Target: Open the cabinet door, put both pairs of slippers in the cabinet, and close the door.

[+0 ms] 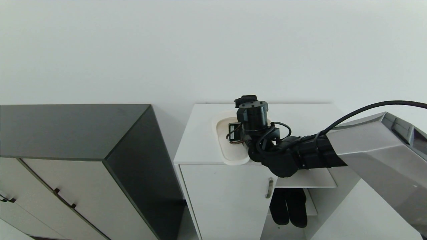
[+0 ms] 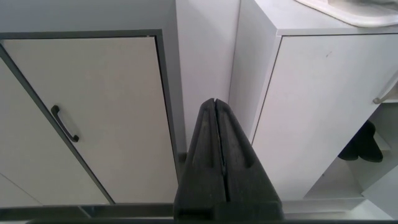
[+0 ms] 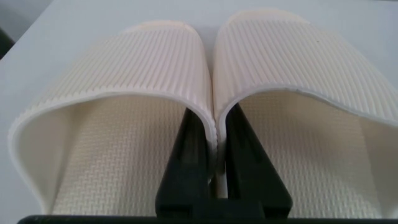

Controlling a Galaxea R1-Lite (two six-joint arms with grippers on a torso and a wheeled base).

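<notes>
Right end effector (image 3: 216, 134) pinches cream slippers (image 3: 124, 81) at cabinet (image 1: 200, 140) top's front edge; nxt probably: lift, lower inside by black pair (image 1: 288, 206).

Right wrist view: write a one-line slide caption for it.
Right gripper pinches the touching inner edges of the cream slippers on the white cabinet top.

The cream slippers (image 3: 155, 93), ribbed and side by side, lie on top of the white cabinet (image 1: 200, 133), their touching inner straps pinched in the right end effector (image 3: 214, 134). The black slippers (image 1: 288, 206) lie together on a shelf inside that cabinet, behind its open door (image 1: 363, 213).
</notes>
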